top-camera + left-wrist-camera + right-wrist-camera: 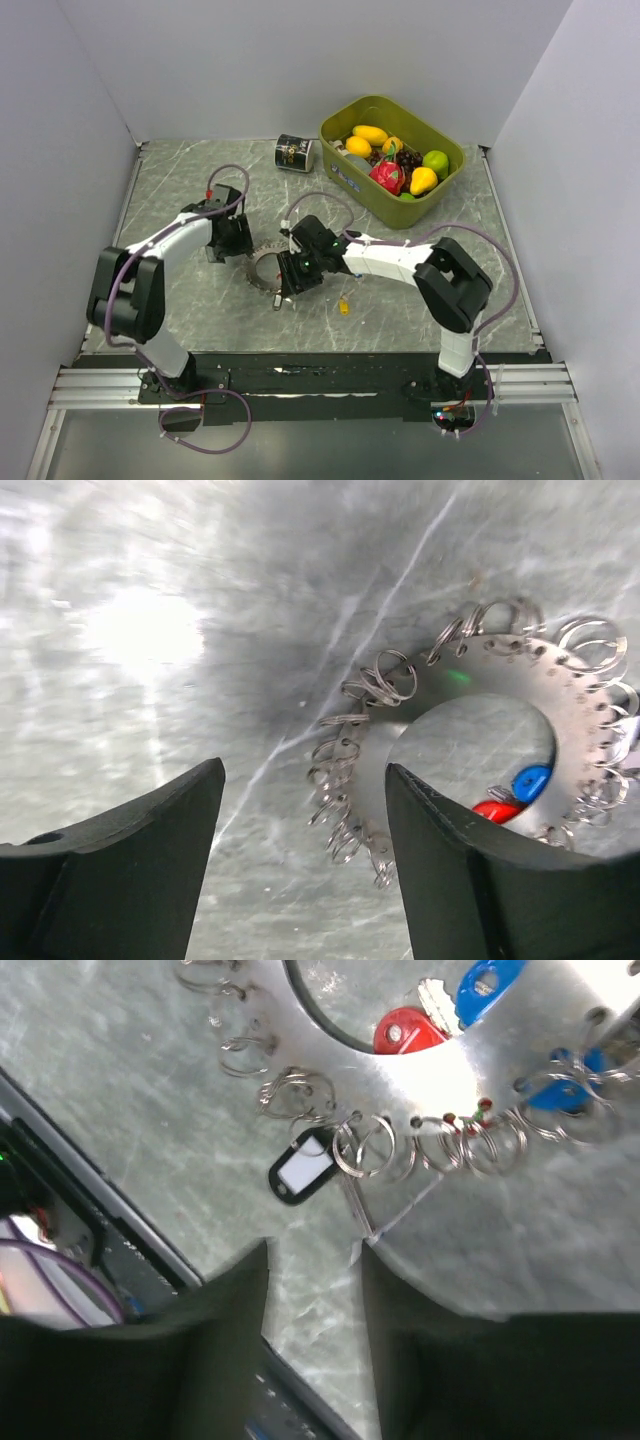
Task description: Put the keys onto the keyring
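Nearest to us, on the marbled counter (400,322) just in front of the right forearm, a yellow-tagged key (344,307) lies loose. We take it as one not yet threaded, lying within the right arm's reach.

A little further in, the right hand (313,1260) hovers low at the near rim of the keyring (480,670). Its fingers are partly apart, with bare counter showing between them and nothing clamped. A black-tagged key (300,1172) hangs from one of the small split rings (385,680) on that rim. A thin silver blade beside it ends right at one fingertip, and we cannot tell whether they touch. We judge that the hand sits here because this is the split ring being worked.

The keyring lies flat on the counter between the two hands, which would let one steady it while the other threads. In its hollow centre rest a red-tagged key (405,1032) and a blue-tagged key (487,982). We cannot tell whether they are hooked on or merely lying inside.

Beyond it, the left hand (303,780) stands wide open and empty, one finger above the keyring's rim and the other above bare counter. We think it is placed to pinch that rim.

Far back stand a black can (294,153) and a green bin (345,185) of toy fruit (388,176), well apart from the work.
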